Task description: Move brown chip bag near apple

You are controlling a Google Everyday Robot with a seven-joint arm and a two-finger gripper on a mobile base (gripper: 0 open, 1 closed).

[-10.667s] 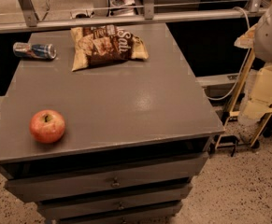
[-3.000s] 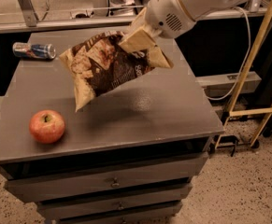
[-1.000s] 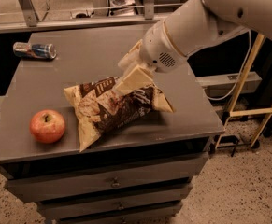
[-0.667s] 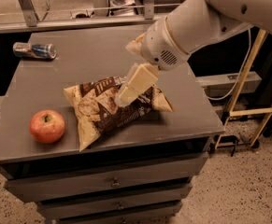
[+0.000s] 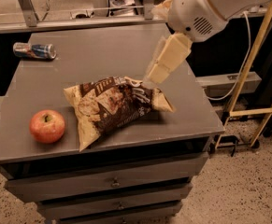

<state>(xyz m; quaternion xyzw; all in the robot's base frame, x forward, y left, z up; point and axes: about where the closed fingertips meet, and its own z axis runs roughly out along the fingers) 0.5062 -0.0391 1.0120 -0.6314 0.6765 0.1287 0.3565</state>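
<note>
The brown chip bag (image 5: 113, 107) lies on the grey cabinet top (image 5: 98, 55), tan and dark brown with white lettering, its left end close to the apple. The red apple (image 5: 47, 126) sits near the front left corner, a short gap from the bag. My gripper (image 5: 158, 73) hangs just above the bag's upper right end, apart from it, with its cream fingers (image 5: 168, 57) spread open and holding nothing.
A small blue-silver can (image 5: 34, 51) lies on its side at the back left of the cabinet top. Drawers (image 5: 112, 183) are below the front edge. A yellow frame (image 5: 247, 78) and cable stand to the right of the cabinet.
The gripper has let go of the chip bag and risen up and to the right. The bag now rests on the top beside the apple.
</note>
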